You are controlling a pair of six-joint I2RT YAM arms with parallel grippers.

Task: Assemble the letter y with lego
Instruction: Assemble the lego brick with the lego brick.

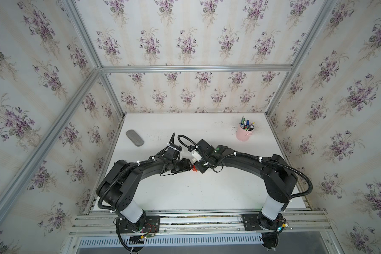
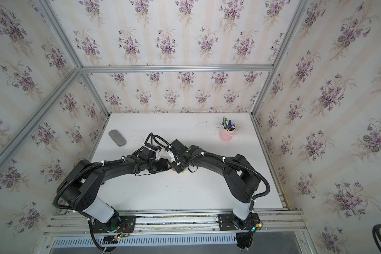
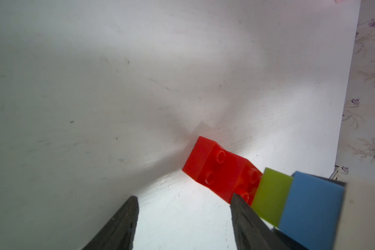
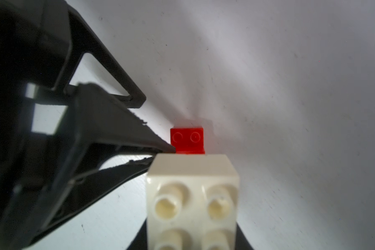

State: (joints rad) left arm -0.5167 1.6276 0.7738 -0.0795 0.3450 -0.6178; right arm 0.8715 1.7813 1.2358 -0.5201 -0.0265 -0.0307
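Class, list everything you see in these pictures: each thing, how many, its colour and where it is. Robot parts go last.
table: one, white, under everything.
pen cup: one, pink, far right.
oblong pad: one, grey, far left.
red lego: one or two, red, mid-table.
green brick: one, lime, between red and blue.
blue brick: one, blue, beside green.
cream-white brick: one, cream-white, in right gripper.
left gripper: one, black, fingers open beside red lego.
right gripper: one, black, shut on cream-white brick.

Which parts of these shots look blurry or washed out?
Right wrist view: cream-white brick blurred up close, red brick beyond it sharper. Left wrist view: glare on the table beside the red brick. Both top views: evenly lit, fairly sharp.
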